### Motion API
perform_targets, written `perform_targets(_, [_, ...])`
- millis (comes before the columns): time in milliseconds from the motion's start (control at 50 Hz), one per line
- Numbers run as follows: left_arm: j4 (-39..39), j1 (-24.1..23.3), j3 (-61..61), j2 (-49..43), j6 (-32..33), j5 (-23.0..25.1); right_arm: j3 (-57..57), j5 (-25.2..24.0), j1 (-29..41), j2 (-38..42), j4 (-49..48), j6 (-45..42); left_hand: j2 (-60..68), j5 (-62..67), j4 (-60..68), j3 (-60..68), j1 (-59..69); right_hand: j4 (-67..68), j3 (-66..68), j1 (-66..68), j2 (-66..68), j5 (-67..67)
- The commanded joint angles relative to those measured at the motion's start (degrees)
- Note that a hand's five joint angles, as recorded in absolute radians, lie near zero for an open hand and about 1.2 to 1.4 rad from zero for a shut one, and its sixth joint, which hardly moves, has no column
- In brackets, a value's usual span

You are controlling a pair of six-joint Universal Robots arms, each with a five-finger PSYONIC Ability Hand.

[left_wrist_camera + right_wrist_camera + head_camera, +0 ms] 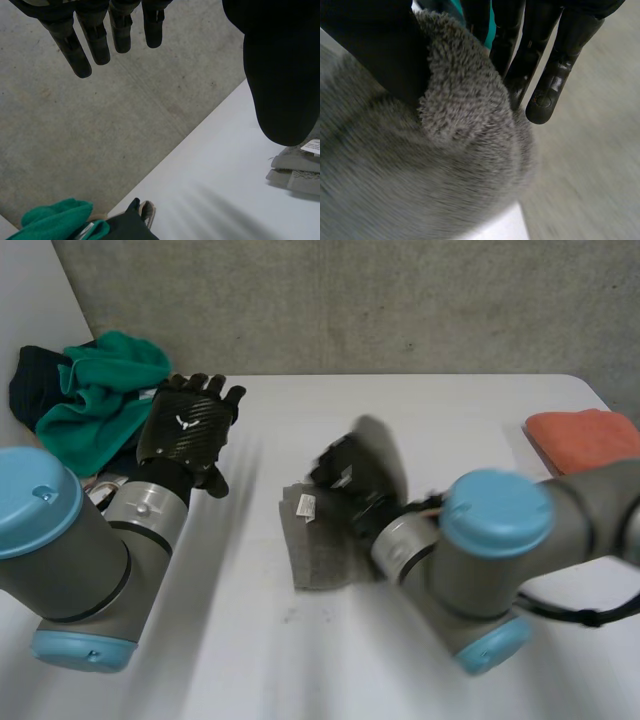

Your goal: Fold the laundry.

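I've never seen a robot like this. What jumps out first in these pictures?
In the middle of the white table, the right hand pinches a fold of a fluffy grey towel between thumb and fingers. The left hand hangs open beside a heap of green cloth at the far left. A folded orange towel lies at the right edge.

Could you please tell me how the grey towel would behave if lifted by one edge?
Probably floppy: the grey towel bunches into a soft fold between the right hand's thumb and fingers. It is likely light, and its looped pile should grip rather than slip. Its stacked layers may fall open.
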Motion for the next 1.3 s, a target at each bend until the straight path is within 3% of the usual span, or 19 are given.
perform_targets(20, [-0.16,0.32,-0.76,-0.34,-0.1,-0.19,-2.54,-3.05,4.08,6.73,4.8,-1.7,-1.59,-2.59,-1.55,-2.12,-0.73,-57.6,-57.22,-39.61,-55.24,-55.95])
perform_targets(100, [0.02,0.41,-0.15,-0.51,-0.19,-0.2,-2.37,-2.96,3.04,4.37,5.51,4.88,-1.59,-2.59,-1.55,-2.12,-0.73,-57.6,-57.22,-39.61,-55.24,-55.95])
perform_targets(200, [0.19,-0.47,4.06,-1.04,-0.54,-0.46,-1.58,-2.17,-5.13,-6.87,6.12,30.52,-1.21,-2.21,-1.16,-1.74,-0.35,-57.6,-57.22,-39.61,-55.24,-55.95])
perform_targets(260, [0.11,-1.78,7.05,-2.53,-1.68,-0.55,-0.7,-2.69,-8.46,-11.18,8.04,41.76,-0.37,-1.37,-0.33,-0.9,0.49,-57.6,-57.22,-39.61,-55.24,-55.95])
perform_targets(300, [-0.25,-3.89,10.65,-4.2,-3.7,-0.46,-0.96,-2.96,-9.79,-11.81,10.15,44.35,0.64,-0.35,0.69,0.12,1.5,-57.6,-57.22,-39.61,-55.24,-55.95])
perform_targets(400, [-3.93,-7.58,19.36,-10.34,-8.45,-0.2,-3.85,-3.14,-12.0,-10.59,18.33,43.48,0.64,-0.35,0.69,0.12,1.5,-57.6,-57.22,-39.61,-55.24,-55.95])
perform_targets(500, [-11.13,-9.96,30.67,-20.35,-11.09,1.38,-10.87,-2.0,-11.82,-3.48,24.13,43.04,0.64,-0.35,0.69,0.12,1.5,-57.6,-57.22,-39.61,-55.24,-55.95])
perform_targets(680, [-24.04,-10.23,42.92,-33.98,-11.0,0.78,-19.76,-0.59,-10.94,5.93,31.08,43.57,0.81,-0.19,0.85,0.28,1.67,-57.6,-57.22,-39.61,-55.24,-55.95])
perform_targets(820, [-28.55,-10.57,37.22,-34.09,-10.48,-5.64,-23.37,0.82,-8.4,10.77,33.37,42.34,1.81,0.82,1.86,1.29,2.67,-57.6,-57.22,-39.61,-55.24,-55.95])
perform_targets(1000, [-27.67,-11.72,31.06,-30.4,-7.23,-7.49,-24.69,2.83,-7.34,14.64,33.72,33.22,1.99,0.99,2.03,1.46,2.85,-57.6,-57.22,-39.61,-55.24,-55.95])
perform_targets(1120, [-28.02,-12.86,31.15,-29.26,-6.0,-7.05,-24.26,4.6,-7.25,12.37,33.81,29.25,1.65,0.66,1.7,1.13,2.51,-57.6,-57.22,-39.61,-55.24,-55.95])
perform_targets(1180, [-27.41,-12.69,30.88,-25.75,-5.91,-6.7,-20.92,4.34,-7.51,6.22,32.06,29.68,0.98,-0.02,1.03,0.45,1.84,-57.6,-57.22,-39.61,-55.24,-55.95])
perform_targets(1300, [-24.87,-11.11,30.27,-17.85,-6.26,-4.6,-4.51,4.16,-7.78,-6.43,17.49,29.24,0.64,-0.35,0.69,0.12,1.5,-57.6,-57.22,-39.61,-55.24,-55.95])
